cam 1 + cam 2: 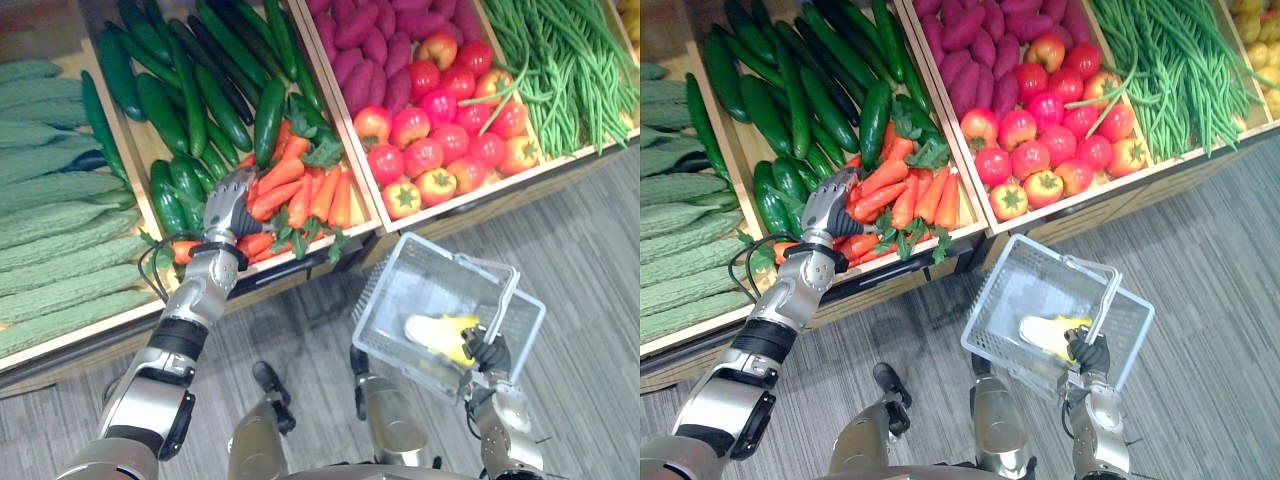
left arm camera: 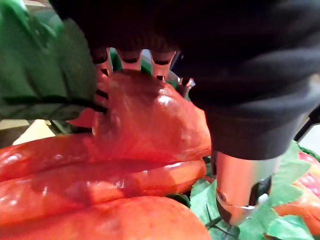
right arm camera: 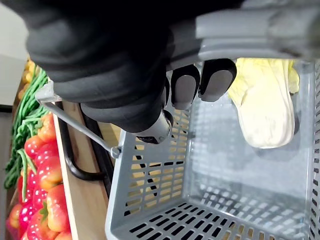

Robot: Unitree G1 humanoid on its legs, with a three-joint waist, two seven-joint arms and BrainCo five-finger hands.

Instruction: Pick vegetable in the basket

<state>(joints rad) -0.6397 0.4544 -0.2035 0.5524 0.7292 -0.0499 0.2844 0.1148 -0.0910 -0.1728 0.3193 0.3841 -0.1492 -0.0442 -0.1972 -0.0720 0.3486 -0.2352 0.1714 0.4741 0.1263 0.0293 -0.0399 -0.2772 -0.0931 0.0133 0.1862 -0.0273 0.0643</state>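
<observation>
A heap of orange carrots [image 1: 312, 195] with green tops lies in the wooden bin in front of me. My left hand [image 1: 228, 207] rests on the heap's left side. In the left wrist view its fingers [image 2: 131, 59] curl over one carrot [image 2: 150, 120] and the thumb [image 2: 242, 195] closes from the other side. My right hand [image 1: 487, 351] is shut on the handle [image 3: 250, 27] of a grey plastic basket [image 1: 395, 300], held low to the right of the stand. A pale yellow leafy vegetable [image 3: 262, 110] lies in the basket.
Dark cucumbers [image 1: 205, 90] fill the bin behind the carrots, and pale bitter gourds [image 1: 50, 230] lie to the left. Red tomatoes [image 1: 440, 130], purple sweet potatoes [image 1: 365, 40] and green beans [image 1: 565, 60] lie to the right. Wooden dividers [image 1: 335, 130] separate the bins above grey flooring [image 1: 590, 250].
</observation>
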